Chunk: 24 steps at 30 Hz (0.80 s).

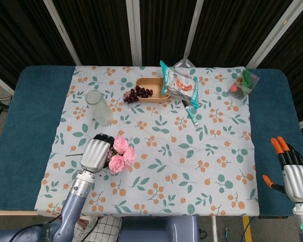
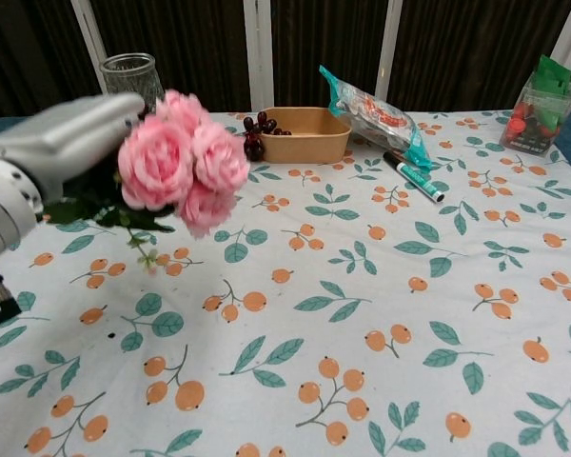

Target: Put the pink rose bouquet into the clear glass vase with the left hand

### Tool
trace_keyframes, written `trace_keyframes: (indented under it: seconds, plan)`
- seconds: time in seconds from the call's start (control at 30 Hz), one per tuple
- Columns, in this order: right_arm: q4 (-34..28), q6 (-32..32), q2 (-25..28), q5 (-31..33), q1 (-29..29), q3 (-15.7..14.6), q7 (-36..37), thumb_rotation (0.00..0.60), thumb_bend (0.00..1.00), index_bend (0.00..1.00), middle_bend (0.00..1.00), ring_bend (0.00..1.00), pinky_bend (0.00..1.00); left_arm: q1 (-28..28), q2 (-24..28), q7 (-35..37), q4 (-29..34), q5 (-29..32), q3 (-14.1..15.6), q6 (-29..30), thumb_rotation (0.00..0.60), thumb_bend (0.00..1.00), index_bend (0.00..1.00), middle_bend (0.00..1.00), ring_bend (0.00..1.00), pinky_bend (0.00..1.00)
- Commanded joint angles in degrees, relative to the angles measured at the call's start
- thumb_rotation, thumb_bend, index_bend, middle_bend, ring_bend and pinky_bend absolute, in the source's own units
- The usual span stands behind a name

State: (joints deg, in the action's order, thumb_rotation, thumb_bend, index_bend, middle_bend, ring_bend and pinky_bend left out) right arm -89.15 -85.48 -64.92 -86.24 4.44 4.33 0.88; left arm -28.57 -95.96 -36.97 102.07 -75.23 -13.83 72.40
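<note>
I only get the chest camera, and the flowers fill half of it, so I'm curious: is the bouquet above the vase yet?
Observer: No. In the head view the pink rose bouquet, held by the left hand, is nearer the robot than the clear glass vase, not over its mouth.
Operator: Is the vase upright? The hand hides most of it.
Observer: Yes, upright on the cloth, with a gap to the hand.
Operator: And the other hand?
Observer: The right hand is by the table's right edge, fingers apart, holding nothing.

Pink rose bouquet (image 2: 181,157) with green leaves: held aloft, left of table's centre. Clear ribbed glass vase (image 1: 99,107): upright, empty, just behind.
</note>
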Motion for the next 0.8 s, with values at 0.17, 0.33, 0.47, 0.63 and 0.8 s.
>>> trace_keyframes:
  seconds: [0.17,0.33,0.47,0.63,0.8]
  plan:
    - [-0.05,1.07,-0.56,0.70,0.38,-0.05,-1.15,0.600,0.24,0.00,0.02,0.06,0.15,-3.95,13.90,6.52,19.51,4.00,-14.94,-2.39,0.600,0.47,0.55,0.49,0.40,0.40]
    - [0.21,1.80,-0.92,1.91,0.62,0.37,-1.25,0.600,0.24,0.00,0.02,0.06,0.15,-5.69,16.57,16.84,20.56,12.11,-22.42,-4.68,0.600,0.47,0.55,0.49,0.40,0.40]
    - [0.87,2.68,-1.22,2.98,0.92,0.73,-0.98,0.600,0.24,0.00,0.02,0.06,0.15,-6.77,18.40,25.96,17.96,18.77,-27.05,-8.09,0.600,0.47,0.55,0.49,0.40,0.40]
    - [1.78,3.83,-1.46,4.65,1.24,1.30,-0.56,0.600,0.24,0.00,0.02,0.06,0.15,-8.61,20.06,33.87,10.31,22.59,-29.99,-12.97,0.600,0.47,0.55,0.49,0.40,0.40]
    - [2.86,4.82,-1.83,6.53,1.57,2.09,-0.25,0.600,0.24,0.00,0.02,0.06,0.15,-11.98,20.31,41.80,0.69,23.62,-31.28,-18.06,0.600,0.47,0.55,0.49,0.40,0.40]
